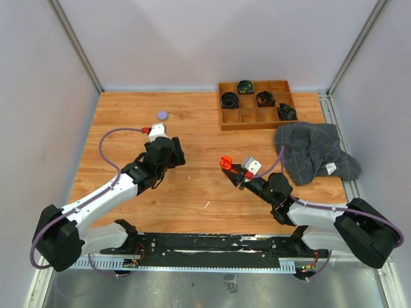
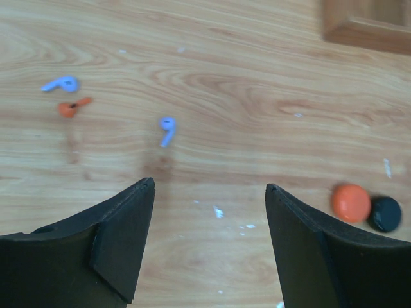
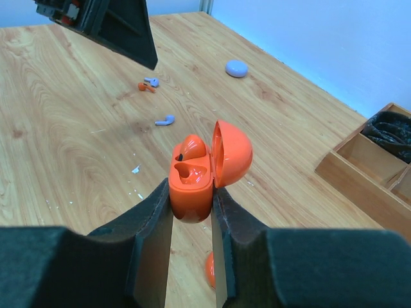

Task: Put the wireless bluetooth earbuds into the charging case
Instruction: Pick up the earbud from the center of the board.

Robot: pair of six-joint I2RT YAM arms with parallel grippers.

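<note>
Right end effector (image 3: 191, 199): jaws nearly closed, clamping the orange charging case (image 3: 205, 163), which it holds off the table (image 2: 257, 96) with the lid open.
Left end effector (image 2: 210, 186): jaws wide apart, holding nothing, above a lilac earbud (image 2: 167, 128).
The orange earbud (image 2: 72, 107) lies further left.
Step, as I judge it: fetching a bud. The next move needs a small, accurate pinch on the orange one.

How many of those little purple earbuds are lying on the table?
2. One purple earbud lies alone just ahead of the left tool; the other purple earbud lies further left, next to an orange earbud. More could be hidden inside the lilac case.
</note>
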